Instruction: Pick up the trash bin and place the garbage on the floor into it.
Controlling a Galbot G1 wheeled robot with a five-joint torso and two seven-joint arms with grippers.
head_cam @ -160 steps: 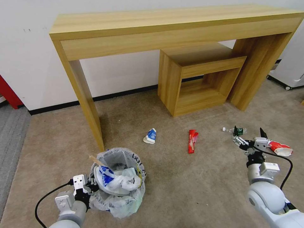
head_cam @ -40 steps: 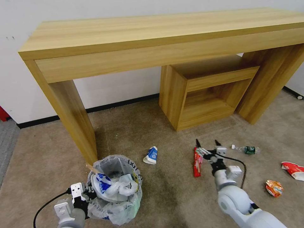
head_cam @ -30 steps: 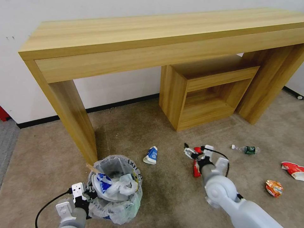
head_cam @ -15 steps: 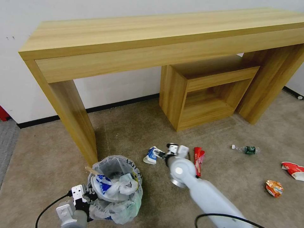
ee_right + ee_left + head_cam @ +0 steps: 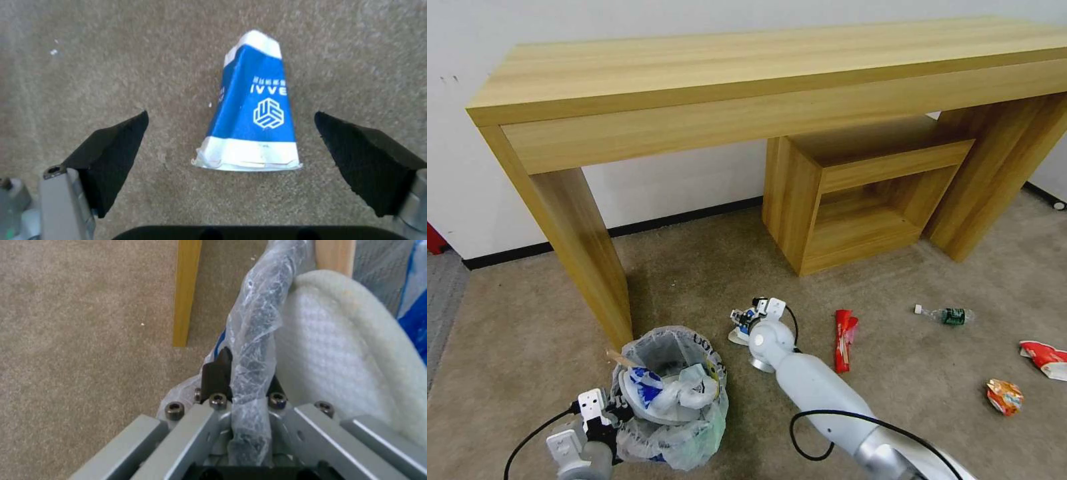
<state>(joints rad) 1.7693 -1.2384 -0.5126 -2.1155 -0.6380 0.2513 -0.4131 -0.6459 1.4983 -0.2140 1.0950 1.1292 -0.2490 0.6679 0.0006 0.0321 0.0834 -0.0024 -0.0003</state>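
Pick approach: right gripper (image 5: 231, 120) wide open, empty, poised over carton (image 5: 251, 110) on floor (image 5: 111, 60); left gripper (image 5: 242, 383) clamping bin (image 5: 670, 393) rim. Next: likely descend, close.

Left arm: low at 7 o'clock of the head view, wrist raised.
Left gripper (image 5: 242, 386): fingers (image 5: 217, 373) clamped together on a pinched fold.
Right arm: stretched forward from 5 o'clock toward centre, elbow bent, cable looping beneath.
Right gripper (image 5: 231, 116): pointing down, fingers (image 5: 113, 150) spread wide apart.
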